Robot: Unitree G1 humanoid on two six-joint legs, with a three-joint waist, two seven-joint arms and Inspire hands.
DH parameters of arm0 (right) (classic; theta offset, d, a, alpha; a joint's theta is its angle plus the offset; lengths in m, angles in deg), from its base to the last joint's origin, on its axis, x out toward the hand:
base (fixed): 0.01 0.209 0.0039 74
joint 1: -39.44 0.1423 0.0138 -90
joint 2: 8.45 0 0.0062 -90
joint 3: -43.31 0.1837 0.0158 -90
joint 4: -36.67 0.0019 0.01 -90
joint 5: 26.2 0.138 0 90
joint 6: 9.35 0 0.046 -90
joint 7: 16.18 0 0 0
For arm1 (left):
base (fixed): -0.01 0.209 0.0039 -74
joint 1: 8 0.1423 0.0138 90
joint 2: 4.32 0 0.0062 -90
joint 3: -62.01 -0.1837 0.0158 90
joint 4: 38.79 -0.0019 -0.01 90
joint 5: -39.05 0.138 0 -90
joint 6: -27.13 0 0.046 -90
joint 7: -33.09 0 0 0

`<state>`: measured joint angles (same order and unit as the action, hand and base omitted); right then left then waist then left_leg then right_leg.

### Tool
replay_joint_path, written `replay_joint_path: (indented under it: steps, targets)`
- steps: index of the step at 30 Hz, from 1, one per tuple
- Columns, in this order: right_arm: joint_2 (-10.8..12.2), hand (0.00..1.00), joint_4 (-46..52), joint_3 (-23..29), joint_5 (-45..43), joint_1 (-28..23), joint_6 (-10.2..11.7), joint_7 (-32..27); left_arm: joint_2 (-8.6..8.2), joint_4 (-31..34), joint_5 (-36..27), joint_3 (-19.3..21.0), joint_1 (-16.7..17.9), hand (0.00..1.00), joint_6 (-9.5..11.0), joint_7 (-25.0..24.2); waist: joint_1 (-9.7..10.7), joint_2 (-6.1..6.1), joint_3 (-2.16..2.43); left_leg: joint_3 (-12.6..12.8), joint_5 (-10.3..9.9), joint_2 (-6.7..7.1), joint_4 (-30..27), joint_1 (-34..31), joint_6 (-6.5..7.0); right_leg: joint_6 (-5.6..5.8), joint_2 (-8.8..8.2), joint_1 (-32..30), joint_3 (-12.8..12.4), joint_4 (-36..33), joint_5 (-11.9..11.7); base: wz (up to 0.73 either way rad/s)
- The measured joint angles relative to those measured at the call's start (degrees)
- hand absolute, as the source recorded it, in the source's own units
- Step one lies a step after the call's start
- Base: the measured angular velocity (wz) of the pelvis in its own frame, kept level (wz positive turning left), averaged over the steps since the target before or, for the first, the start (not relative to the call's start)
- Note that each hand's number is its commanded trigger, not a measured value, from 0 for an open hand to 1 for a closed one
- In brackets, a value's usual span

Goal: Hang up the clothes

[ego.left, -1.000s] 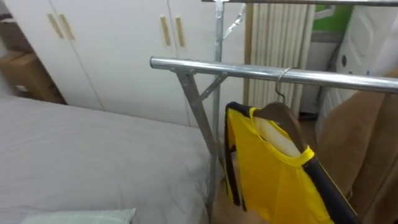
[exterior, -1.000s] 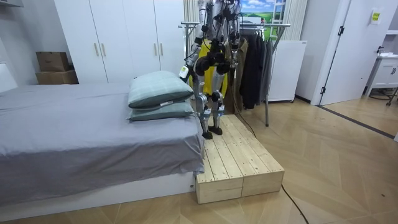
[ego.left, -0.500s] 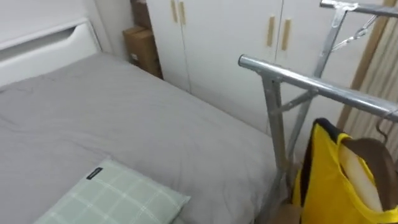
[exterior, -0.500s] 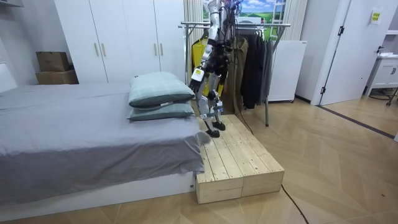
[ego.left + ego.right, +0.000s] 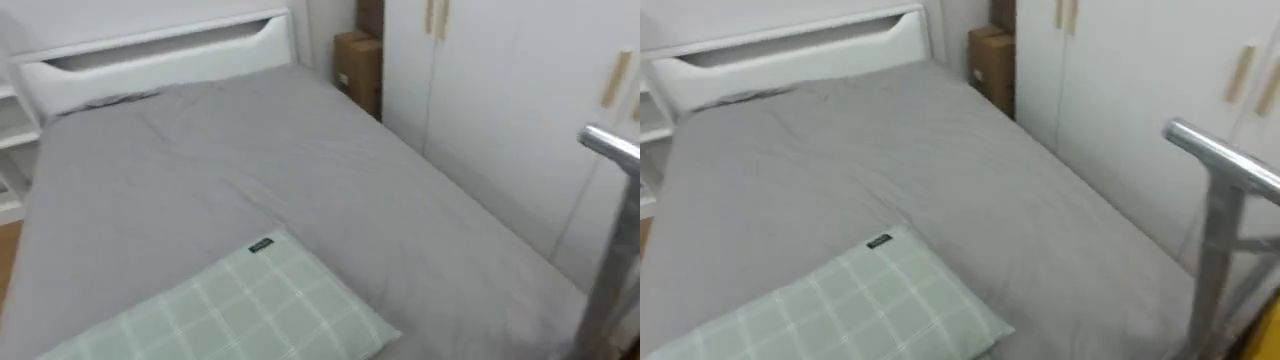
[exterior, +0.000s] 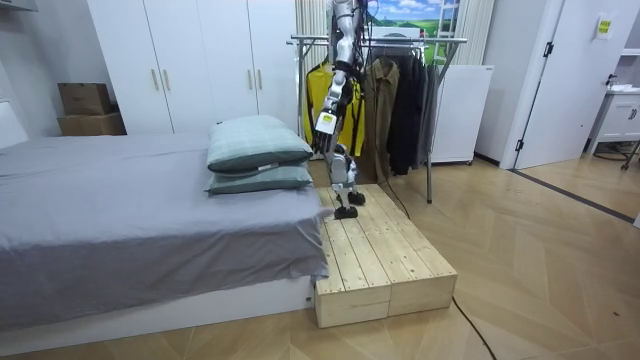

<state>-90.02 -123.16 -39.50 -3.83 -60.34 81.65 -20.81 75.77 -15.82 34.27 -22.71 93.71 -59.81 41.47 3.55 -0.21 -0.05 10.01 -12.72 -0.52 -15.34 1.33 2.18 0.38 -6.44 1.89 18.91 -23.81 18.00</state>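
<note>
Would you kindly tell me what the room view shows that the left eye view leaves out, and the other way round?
The room view adds the robot standing on a wooden platform beside the bed, before the rack, with a yellow garment and dark coats hanging there, a second pillow under the first, and a door. The left eye view adds the small label on the green pillow. Both share the bed, green pillow, wardrobe, cardboard box and rack.
</note>
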Motion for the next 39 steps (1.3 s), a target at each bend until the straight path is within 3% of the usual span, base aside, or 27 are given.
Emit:
replay_joint_path:
  steps: [1,2,4,6,13,24,28,30,39]
  targets:
    - [1.08,0.0,0.0,0.37,-0.21,0.17,-0.1,0.36,0.4,-0.25,-0.63,-0.01,-0.53,0.0,0.01,-0.01,0.48,0.51,-0.1,-2.59,0.08,0.35,0.03,-0.2,0.15,-0.19,2.01,-0.9,-4.85,4.99,-1.56,1.29]
    - [1.94,0.0,-0.14,0.57,-0.37,0.24,-0.21,0.71,0.89,-0.81,-1.39,0.03,-0.62,0.0,-0.1,-0.02,1.31,1.33,-0.22,-5.34,0.18,0.85,-0.04,-0.29,0.29,-0.31,2.92,-1.3,-7.79,6.87,-4.95,1.29]
    - [2.06,0.0,-1.31,1.04,-0.34,0.52,-0.08,1.0,0.69,0.11,-2.19,-0.55,-0.56,0.0,0.15,-0.1,0.62,1.51,0.14,-7.35,0.3,1.34,0.2,-0.81,0.28,-0.2,3.7,0.69,-7.45,9.81,-7.07,0.76]
    - [2.03,0.0,-1.63,1.02,-1.02,2.02,0.21,1.11,0.66,0.1,-2.2,-0.53,0.05,0.0,0.21,-0.22,0.45,1.33,-0.12,-8.17,0.31,1.43,0.52,-1.26,0.3,-0.1,3.88,1.97,-6.14,11.47,-8.02,0.35]
    - [2.03,0.0,-1.5,-0.47,-3.82,2.25,0.35,4.46,0.61,0.04,-2.38,-0.54,0.51,0.0,0.9,-0.62,-0.9,1.25,-0.26,-10.49,0.03,2.32,0.96,-1.26,0.73,0.42,3.58,3.36,-6.24,12.44,-7.82,0.18]
    - [1.75,0.0,-1.96,-2.0,-4.05,2.34,0.25,4.9,0.52,-1.55,-2.11,-0.29,0.33,0.0,0.99,-1.27,-0.85,1.15,-0.46,-13.35,-0.11,2.49,-0.39,-2.72,0.45,0.35,4.17,4.12,-5.91,13.42,-7.67,0.14]
    - [1.39,0.0,-1.87,-2.26,-4.07,2.04,0.17,6.28,0.54,-1.4,-2.14,-0.14,0.42,0.0,0.76,-1.88,-0.96,1.34,-0.5,-14.34,0.05,2.8,-0.31,-2.83,0.2,0.17,4.17,4.57,-5.15,14.19,-7.42,0.1]
    - [1.39,0.0,-1.84,-2.16,-4.18,2.03,0.09,6.8,0.61,-1.26,-2.38,0.27,0.44,0.0,0.51,-2.37,-0.89,2.01,-0.64,-14.86,0.11,3.44,-0.37,-2.87,0.14,0.43,3.72,4.89,-5.34,14.62,-6.12,0.07]
    - [1.29,0.0,-1.79,-2.08,-4.12,1.65,0.04,7.06,0.59,-1.21,-2.41,0.08,0.49,0.0,-0.19,-2.75,-0.91,1.86,0.14,-14.85,0.61,3.84,-0.29,-2.7,-0.2,0.68,3.48,5.53,-5.29,15.19,-5.39,0.03]
